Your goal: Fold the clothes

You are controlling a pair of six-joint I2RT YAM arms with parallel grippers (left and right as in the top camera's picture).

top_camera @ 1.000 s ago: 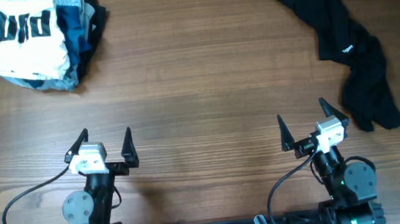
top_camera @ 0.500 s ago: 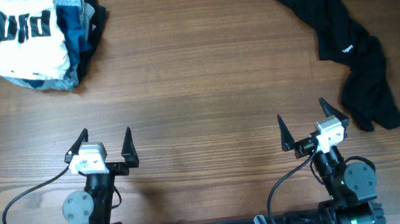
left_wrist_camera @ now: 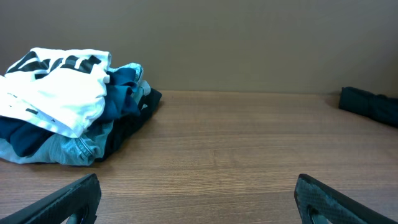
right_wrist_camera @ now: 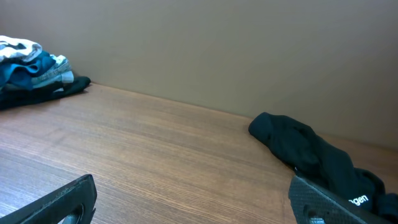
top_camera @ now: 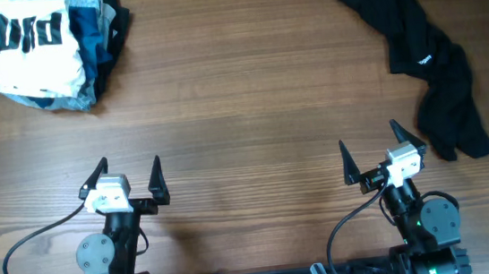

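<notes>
A crumpled black garment lies stretched out at the far right of the table; it also shows in the right wrist view and as a sliver in the left wrist view. A pile of clothes, white with black print on top of blue and dark pieces, sits at the far left; it shows in the left wrist view and the right wrist view. My left gripper is open and empty near the front edge. My right gripper is open and empty, just left of the black garment's lower end.
The wooden table runs between the two piles. Both arm bases and cables sit at the front edge. A plain beige wall stands behind the table's far edge.
</notes>
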